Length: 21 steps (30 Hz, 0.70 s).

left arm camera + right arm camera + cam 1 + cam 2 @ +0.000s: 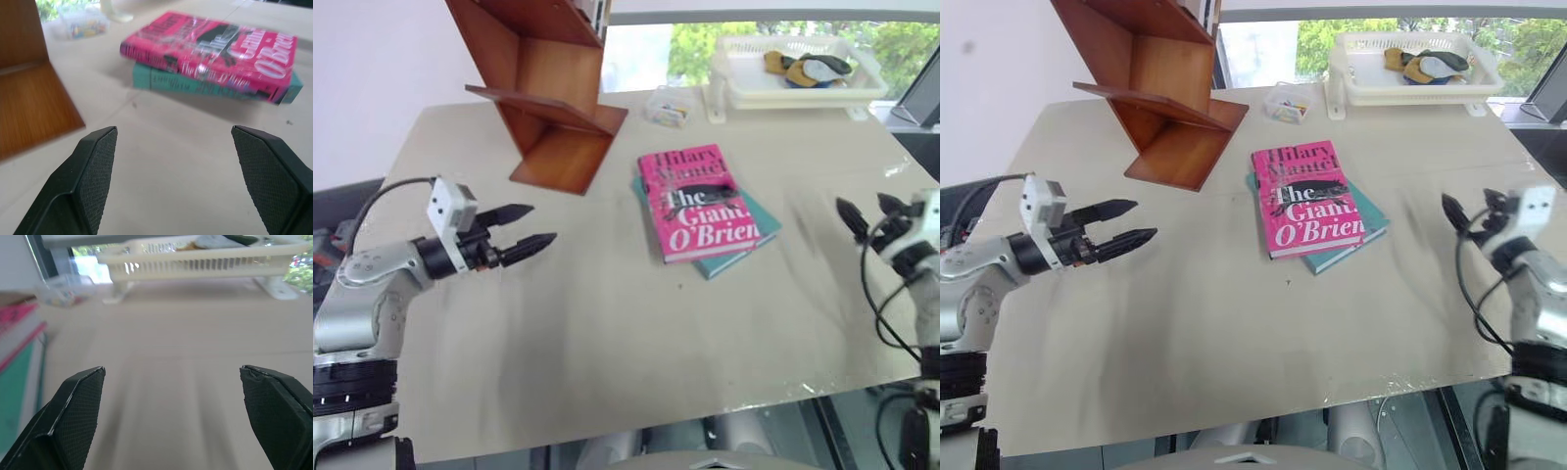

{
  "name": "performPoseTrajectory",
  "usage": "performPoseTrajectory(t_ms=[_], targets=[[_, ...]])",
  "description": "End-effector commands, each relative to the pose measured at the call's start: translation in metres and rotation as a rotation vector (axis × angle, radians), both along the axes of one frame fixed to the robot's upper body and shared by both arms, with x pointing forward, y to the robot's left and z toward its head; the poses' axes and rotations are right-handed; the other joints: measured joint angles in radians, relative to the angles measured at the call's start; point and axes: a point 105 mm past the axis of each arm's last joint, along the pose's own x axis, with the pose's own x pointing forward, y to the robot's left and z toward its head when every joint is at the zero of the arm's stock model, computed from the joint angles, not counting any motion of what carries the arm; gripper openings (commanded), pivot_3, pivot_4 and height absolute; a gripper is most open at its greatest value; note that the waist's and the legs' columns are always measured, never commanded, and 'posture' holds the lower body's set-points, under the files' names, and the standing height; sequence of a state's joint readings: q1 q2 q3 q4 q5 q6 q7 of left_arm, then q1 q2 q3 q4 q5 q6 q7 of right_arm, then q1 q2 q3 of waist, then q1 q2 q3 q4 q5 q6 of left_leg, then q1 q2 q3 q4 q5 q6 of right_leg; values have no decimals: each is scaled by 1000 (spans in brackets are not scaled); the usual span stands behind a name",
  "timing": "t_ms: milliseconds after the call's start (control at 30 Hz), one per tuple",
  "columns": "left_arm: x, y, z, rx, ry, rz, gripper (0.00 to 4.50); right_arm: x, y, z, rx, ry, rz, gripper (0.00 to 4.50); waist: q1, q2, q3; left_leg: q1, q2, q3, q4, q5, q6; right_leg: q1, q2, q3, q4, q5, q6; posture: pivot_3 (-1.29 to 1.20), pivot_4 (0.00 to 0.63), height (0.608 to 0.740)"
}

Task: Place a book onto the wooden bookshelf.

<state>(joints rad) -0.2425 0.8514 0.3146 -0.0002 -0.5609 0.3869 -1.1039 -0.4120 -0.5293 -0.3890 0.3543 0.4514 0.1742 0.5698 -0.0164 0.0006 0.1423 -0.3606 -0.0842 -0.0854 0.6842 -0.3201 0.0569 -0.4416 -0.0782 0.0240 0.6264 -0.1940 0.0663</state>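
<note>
Book (703, 201) lies between left gripper (530, 225) and right gripper (867, 212); unheld.

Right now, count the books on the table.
2, stacked mid-table: the pink book lies on top of the teal book, right of the wooden bookshelf. None visible elsewhere.

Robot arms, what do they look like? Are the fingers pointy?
Yes. Each arm is silvery grey with black joints. The left gripper and right gripper each have two black pointed fingers with bumpy textured pads, a small white box on the wrist, and thin black cables looping alongside.
</note>
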Motion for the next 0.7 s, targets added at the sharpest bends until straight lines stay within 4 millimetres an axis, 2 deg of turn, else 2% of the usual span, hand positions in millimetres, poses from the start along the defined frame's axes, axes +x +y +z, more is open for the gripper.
performPoseTrajectory(t_ms=[33, 233, 467, 567, 700], targets=[[-8, -1, 23, 14, -70, -40, 3916, 15, 18, 8, 76, -23, 37, 4500, 0, 0, 0, -1, 0, 0, 0, 0, 0, 0, 0, 0, 0, 0, 0, 0, 150, 740], [-19, 0, 28, 53, -63, -82, 3916, 40, 37, -5, 163, 32, 96, 4500, -4, 0, 0, -3, 0, 0, 0, 0, 0, -3, 1, -1, 0, 0, 0, 0, 150, 740], [-35, -3, 24, 86, -22, -117, 3916, 58, 60, -22, 239, 96, 189, 4500, -24, 1, 1, -3, 0, 1, -1, 0, 0, -3, 4, 0, 0, 0, 0, 0, 150, 740], [-36, -1, 22, 95, -18, -106, 3916, 65, 68, -18, 319, 85, 213, 4500, -32, 1, 1, -2, 0, 1, -1, 0, 0, -3, 4, 2, 0, 0, 0, 0, 150, 740], [-37, 1, 24, 97, -27, -89, 3916, 72, 89, -5, 366, 58, 311, 4500, -33, 1, 1, -2, 1, 2, -2, 0, 0, -4, 5, 2, 0, 0, 0, 0, 150, 740]])
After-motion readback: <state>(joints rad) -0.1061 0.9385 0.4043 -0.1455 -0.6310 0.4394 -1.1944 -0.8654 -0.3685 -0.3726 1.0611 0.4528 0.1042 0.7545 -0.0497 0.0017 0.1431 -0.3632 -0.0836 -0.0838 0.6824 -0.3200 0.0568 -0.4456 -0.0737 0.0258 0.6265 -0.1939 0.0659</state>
